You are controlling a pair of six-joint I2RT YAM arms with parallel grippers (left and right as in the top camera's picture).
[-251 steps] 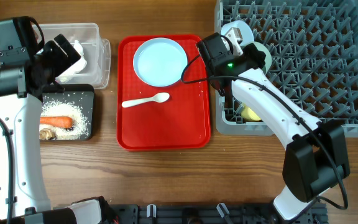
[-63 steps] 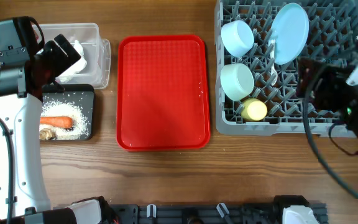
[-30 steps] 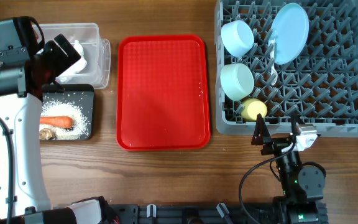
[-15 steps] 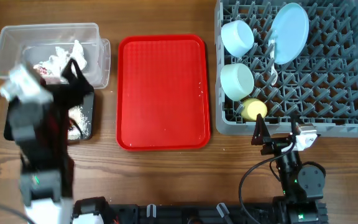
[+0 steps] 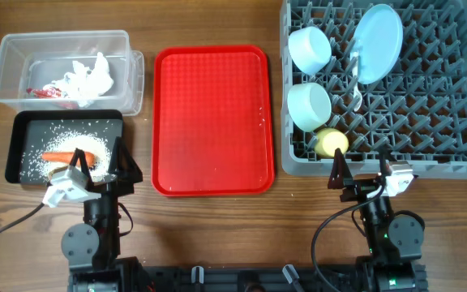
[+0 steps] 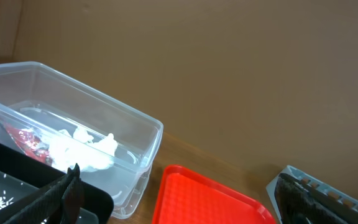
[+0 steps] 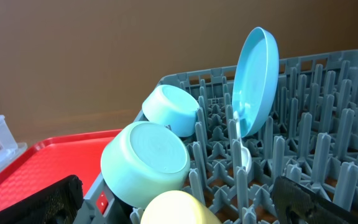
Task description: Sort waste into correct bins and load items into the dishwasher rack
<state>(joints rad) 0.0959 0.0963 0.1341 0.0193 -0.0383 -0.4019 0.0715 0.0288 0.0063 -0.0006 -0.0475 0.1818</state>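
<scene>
The clear tub (image 5: 128, 49) holds the crumpled napkin (image 5: 83, 75) and red wrapper (image 5: 43, 92). The black tray (image 5: 23, 134) holds rice, the carrot (image 5: 67, 156) and a brown lump (image 5: 55, 171). In the grey rack (image 5: 428, 89) stand the blue plate (image 5: 377, 42), blue bowl (image 5: 309, 47), green bowl (image 5: 309, 105), yellow cup (image 5: 331, 143) and spoon (image 5: 355, 81). My left gripper (image 5: 100, 162) sits open and empty at the table's front, just before the black tray. My right gripper (image 5: 361, 166) sits open and empty before the rack's front edge.
The flat red tray (image 5: 213, 118) lies bare between the bins and the rack. The left wrist view looks over the clear tub (image 6: 123, 134) and red tray (image 6: 210, 199). The right wrist view looks at the green bowl (image 7: 145, 165), yellow cup (image 7: 176, 208) and plate (image 7: 257, 81).
The left arm has come away from above the clear tub and folded down at the table's front. The plate and spoon, once on the red tray, now stand in the rack.
</scene>
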